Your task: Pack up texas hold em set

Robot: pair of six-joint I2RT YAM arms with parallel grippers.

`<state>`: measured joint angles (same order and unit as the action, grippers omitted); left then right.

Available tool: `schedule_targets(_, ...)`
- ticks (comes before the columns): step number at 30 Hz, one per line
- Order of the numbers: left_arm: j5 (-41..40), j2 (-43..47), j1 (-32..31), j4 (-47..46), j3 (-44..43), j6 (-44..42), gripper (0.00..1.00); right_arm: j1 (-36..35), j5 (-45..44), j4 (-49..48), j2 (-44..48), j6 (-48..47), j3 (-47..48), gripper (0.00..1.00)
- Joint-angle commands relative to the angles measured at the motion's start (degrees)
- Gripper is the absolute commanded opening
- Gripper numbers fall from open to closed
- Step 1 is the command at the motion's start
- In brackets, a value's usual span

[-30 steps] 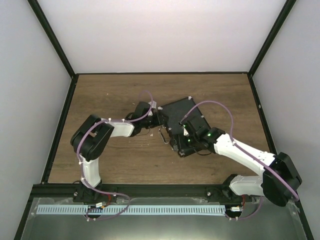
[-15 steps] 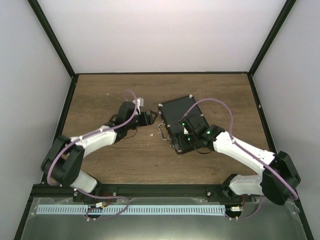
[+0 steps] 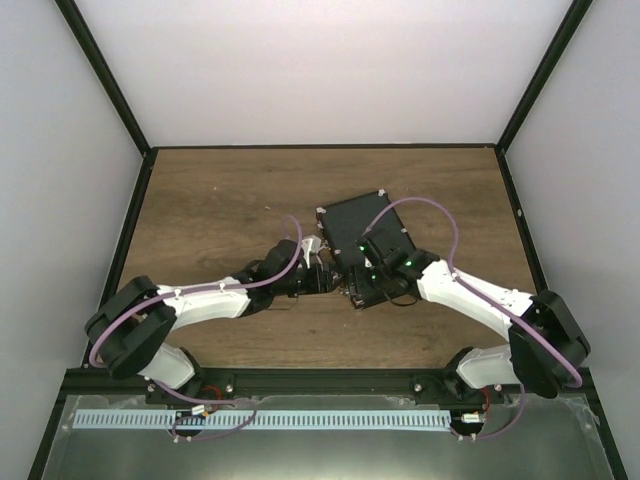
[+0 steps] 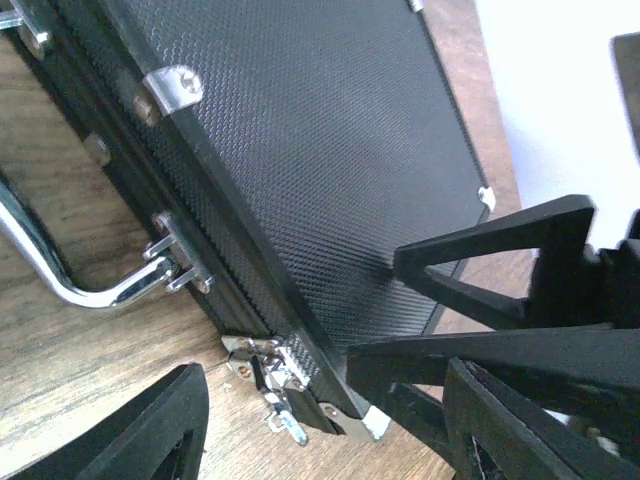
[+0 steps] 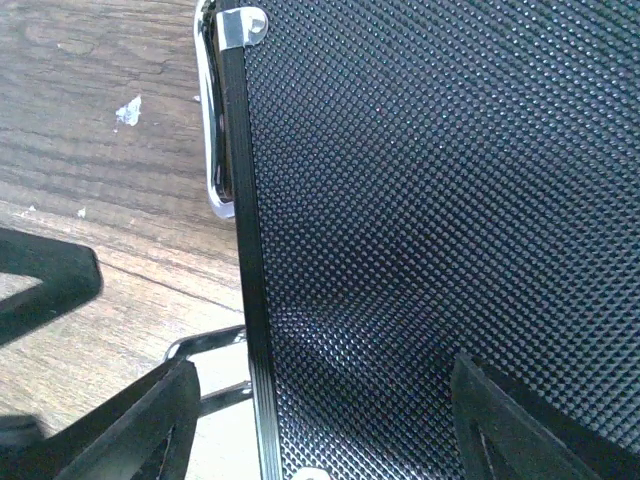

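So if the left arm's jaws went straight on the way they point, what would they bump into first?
Most likely the silver latch on the front wall of the black case, near its corner; it lies just ahead, right in that line. How close is unclear.

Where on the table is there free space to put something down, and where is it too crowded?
Free: the table's far left, between the black case and the left wall, and the strip behind the case. Crowded: the case's near corner, where the left fingers and right fingers are close together.
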<state>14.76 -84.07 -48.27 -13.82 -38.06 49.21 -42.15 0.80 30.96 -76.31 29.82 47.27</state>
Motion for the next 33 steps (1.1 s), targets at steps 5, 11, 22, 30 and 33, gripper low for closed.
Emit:
schedule_targets(5,-3.09,-2.85,-2.36,-1.75,-1.01,4.89,0.63,0.07,-1.93,-2.04,0.21,1.72,-3.09,0.67)
schedule_targets(11,-2.3,-4.62,-4.19,-1.82,-0.85,5.35,0.61,0.22,-6.73,1.88,-0.35,2.9,-2.36,0.64)
schedule_targets(22,-5.14,-5.07,-4.66,-2.39,1.24,5.7,0.42,0.31,-3.61,0.39,2.93,3.96,-4.81,0.64)
schedule_targets(30,-5.54,-8.21,-4.65,-2.51,1.86,5.19,0.38,0.36,-1.91,-0.83,3.3,3.95,-4.82,0.64)
schedule_targets(33,-5.75,-8.54,-4.66,-3.06,2.96,5.35,0.37,0.31,-1.5,-1.12,3.35,3.76,-4.57,0.64)
